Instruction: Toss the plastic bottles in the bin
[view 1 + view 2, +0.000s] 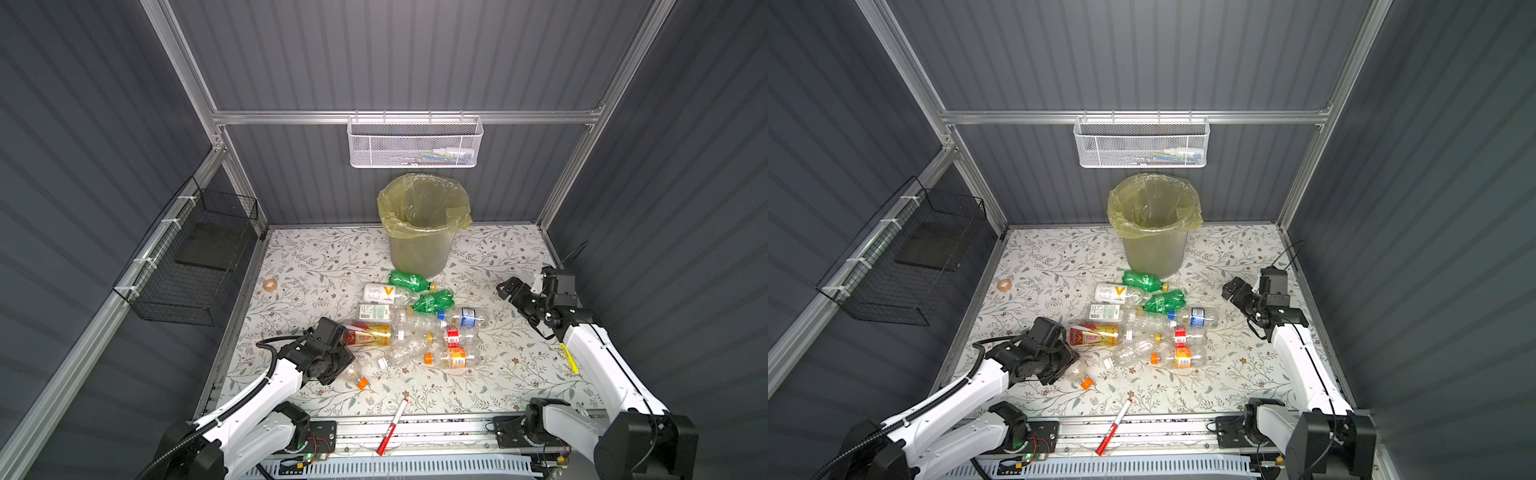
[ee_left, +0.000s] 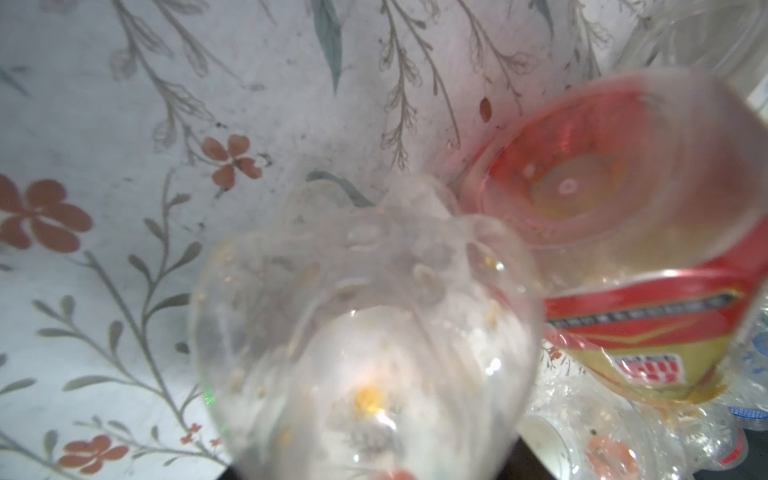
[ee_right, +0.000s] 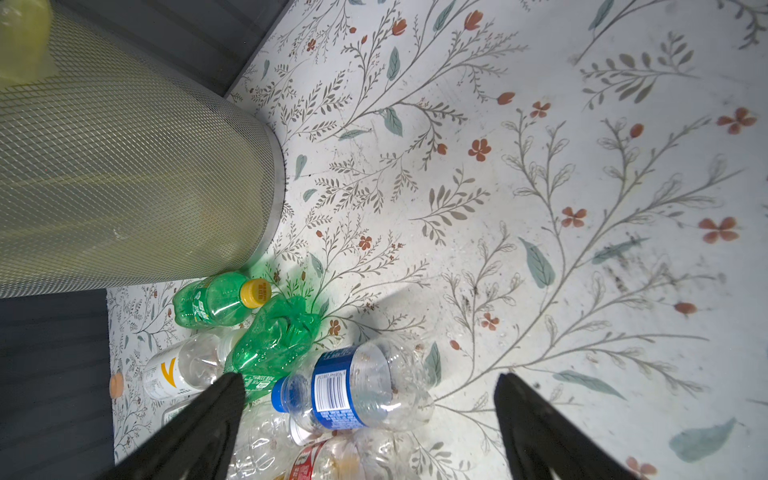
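Now, left tool (image 1: 337,368) closing on the orange-capped bottle (image 2: 365,332); right tool (image 3: 370,379) spread wide — near the blue-label bottle (image 3: 347,390).

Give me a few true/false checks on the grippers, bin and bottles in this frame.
1. The left gripper is closing on a clear bottle with an orange cap. True.
2. The bin lies tipped on its side. False: it stands upright at the back of the table.
3. The right gripper holds the blue-label bottle. False: it is open and empty, apart from that bottle.
4. Two green bottles lie near the bin's foot. True.
5. The marker pen is in the bin. False: it lies at the table's near edge.
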`<state>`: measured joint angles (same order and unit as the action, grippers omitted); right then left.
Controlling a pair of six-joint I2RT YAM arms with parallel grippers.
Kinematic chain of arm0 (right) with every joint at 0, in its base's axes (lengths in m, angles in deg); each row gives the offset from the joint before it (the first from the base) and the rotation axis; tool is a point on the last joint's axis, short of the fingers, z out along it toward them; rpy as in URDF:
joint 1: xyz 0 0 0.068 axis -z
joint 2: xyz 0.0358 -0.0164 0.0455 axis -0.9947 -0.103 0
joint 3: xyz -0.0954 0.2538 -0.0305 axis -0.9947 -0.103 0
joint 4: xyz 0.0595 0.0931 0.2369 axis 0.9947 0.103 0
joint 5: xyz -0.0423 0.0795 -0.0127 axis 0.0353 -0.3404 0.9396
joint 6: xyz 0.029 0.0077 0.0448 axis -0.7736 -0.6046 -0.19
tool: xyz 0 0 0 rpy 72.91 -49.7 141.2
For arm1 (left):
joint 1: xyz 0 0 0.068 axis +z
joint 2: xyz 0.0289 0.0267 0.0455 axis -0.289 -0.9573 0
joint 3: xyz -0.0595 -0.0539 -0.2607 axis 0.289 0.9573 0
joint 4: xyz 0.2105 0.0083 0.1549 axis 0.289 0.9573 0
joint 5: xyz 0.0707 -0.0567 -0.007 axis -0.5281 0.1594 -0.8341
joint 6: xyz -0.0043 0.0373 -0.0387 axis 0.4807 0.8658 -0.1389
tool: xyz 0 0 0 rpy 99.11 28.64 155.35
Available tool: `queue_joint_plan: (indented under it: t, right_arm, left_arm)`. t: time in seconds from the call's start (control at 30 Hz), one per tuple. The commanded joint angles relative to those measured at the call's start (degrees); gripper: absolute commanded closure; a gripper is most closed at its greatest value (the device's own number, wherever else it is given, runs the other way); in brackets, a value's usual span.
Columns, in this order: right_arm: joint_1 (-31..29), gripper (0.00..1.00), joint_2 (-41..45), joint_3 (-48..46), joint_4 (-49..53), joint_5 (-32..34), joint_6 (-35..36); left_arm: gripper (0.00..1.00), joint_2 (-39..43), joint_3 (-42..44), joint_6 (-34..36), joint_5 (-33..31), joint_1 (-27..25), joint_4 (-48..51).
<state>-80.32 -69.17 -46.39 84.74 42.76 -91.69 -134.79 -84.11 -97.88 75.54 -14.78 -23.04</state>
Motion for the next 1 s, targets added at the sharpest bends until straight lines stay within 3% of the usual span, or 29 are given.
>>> queue_joint_plan:
  t: [0.0,0.27,0.47,0.53,0.63,0.73,0.77,0.83,0.87,0.9,0.97]
  right_arm:
    - [0.27,0.04,-0.05,-0.62,0.77,-0.19,0.56]
    - [0.27,0.05,2.15,-5.14,0.76,-0.79,0.03]
    - [0.27,0.06,1.32,-6.53,-0.16,-1.77,-0.49]
    - [0.27,0.06,1.03,-6.4,-0.71,-1.72,-0.74]
    - [0.27,0.06,0.25,-5.58,-1.61,-2.42,-1.23]
    - [0.27,0.06,-1.15,-4.17,-2.61,-3.89,-1.54]
    - [0.27,0.06,-1.18,-3.45,-2.58,-4.36,-1.54]
    - [0.21,0.06,-1.17,-2.43,-2.6,-4.98,-1.69]
    - [0.18,0.06,-1.13,-2.42,-2.75,-5.11,-1.89]
    - [0.18,0.06,-0.99,-2.57,-2.7,-4.97,-2.13]
    - [0.18,0.05,0.49,-3.28,-2.25,-4.66,-2.07]
  left_arm:
    - [0.44,2.91,-1.38,1.29,-2.22,-0.33,4.85]
    - [0.46,8.6,-9.67,4.84,-7.56,-0.33,13.14]
    - [0.48,7.71,-16.67,7.24,-9.59,-0.33,6.75]
    - [0.48,1.83,-25.21,12.69,-10.49,-0.33,3.38]
    - [0.46,-10.9,-44.74,23.8,-10.41,-0.31,-0.3]
    - [0.43,-26.18,-70.45,33.57,-5.56,-0.25,-6.14]
    - [0.35,-32.15,-80.95,35.92,-3.58,-0.29,-5.93]
    - [0.08,-44.27,-100.16,37.3,0.5,-0.33,-3.23]
    - [0.0,-49.43,-108.39,37.76,0.37,-0.25,-0.29]
    - [0.0,-52.54,-113.72,37.94,-0.26,-0.17,1.22]
    - [0.0,-53.82,-113.01,37.27,-0.18,0.9,-0.69]
